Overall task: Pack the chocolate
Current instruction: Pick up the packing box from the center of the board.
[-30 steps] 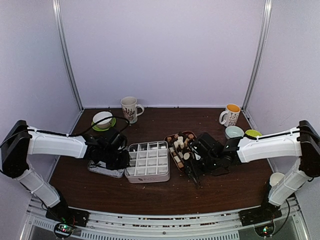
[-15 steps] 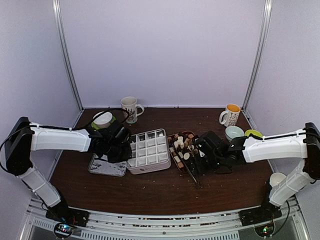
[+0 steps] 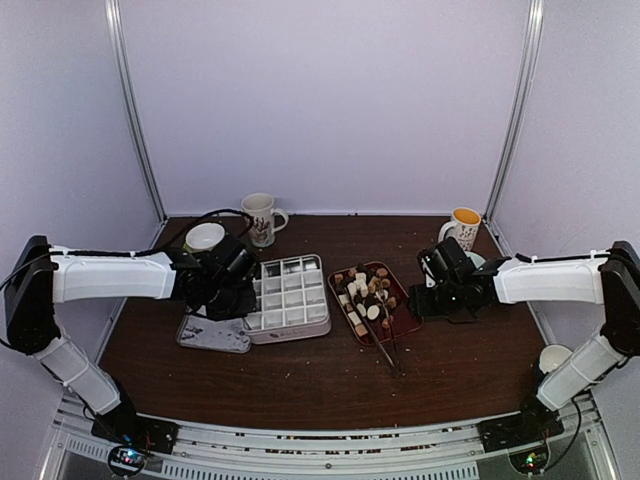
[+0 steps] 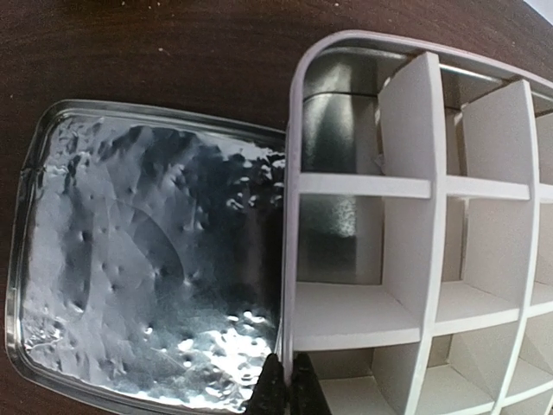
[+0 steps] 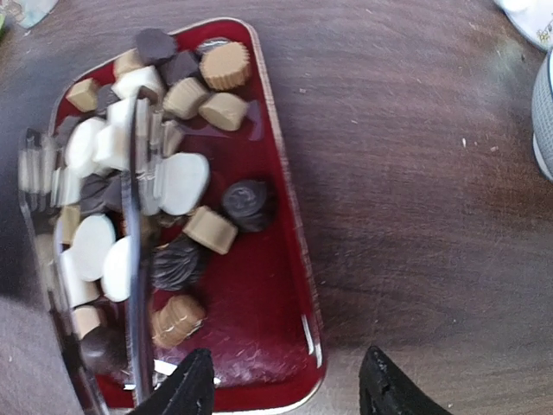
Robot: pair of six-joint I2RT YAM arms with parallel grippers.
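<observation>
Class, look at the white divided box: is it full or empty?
Empty: the divided box shows only bare compartments; the chocolate lies on the red tray.

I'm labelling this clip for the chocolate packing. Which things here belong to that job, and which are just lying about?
Belong to the job: chocolate, red tray, tongs, divided box, tin lid.
Lying about: patterned mug, orange-lined mug, bowl at back left, white cup near the right arm's base.
</observation>
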